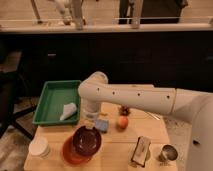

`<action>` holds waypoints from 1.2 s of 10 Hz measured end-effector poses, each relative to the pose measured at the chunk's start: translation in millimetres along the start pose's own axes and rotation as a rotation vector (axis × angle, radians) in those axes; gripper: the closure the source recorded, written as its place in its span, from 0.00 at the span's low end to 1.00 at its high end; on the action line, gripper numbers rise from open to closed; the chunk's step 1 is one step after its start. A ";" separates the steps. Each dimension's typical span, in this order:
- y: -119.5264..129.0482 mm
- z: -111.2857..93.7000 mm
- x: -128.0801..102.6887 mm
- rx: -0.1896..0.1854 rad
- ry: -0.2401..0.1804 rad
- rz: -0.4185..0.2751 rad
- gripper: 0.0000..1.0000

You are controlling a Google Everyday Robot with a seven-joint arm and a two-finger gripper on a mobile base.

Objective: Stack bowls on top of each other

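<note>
The dark maroon bowl (86,143) sits near the front left of the wooden table (115,145). It overlaps the orange bowl (67,154), covering that bowl's right side, so only an orange crescent shows from about 7 to 10 o'clock of the maroon one. The maroon bowl is not centred on the orange bowl, and whether it rests on it or hangs just above it cannot be told. At the maroon bowl's 12 o'clock rim is the gripper (90,125), pointing straight down with its fingers closed on that far edge. The white arm (135,97) rises from it to an elbow and runs off to the right. Just beside the gripper, at about 2 o'clock from the maroon bowl, lies a small blue block (102,124). Farther along that line are a small orange fruit (122,122) and, behind it, a small dark item (124,109). At 9 o'clock from the bowls, near the table's left edge, stands a stack of white cups (39,146). At 11 o'clock a green tray (50,97) holds a crumpled white thing (67,111). At 3 o'clock a packet (141,150) stands on the table, with a small metal cup (167,153) beyond it.
</note>
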 end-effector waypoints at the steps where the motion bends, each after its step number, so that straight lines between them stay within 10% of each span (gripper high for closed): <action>1: -1.4 3.6 -6.5 -0.008 -0.007 -0.001 1.00; 12: -5.9 28.5 -26.6 -0.052 -0.046 -0.008 1.00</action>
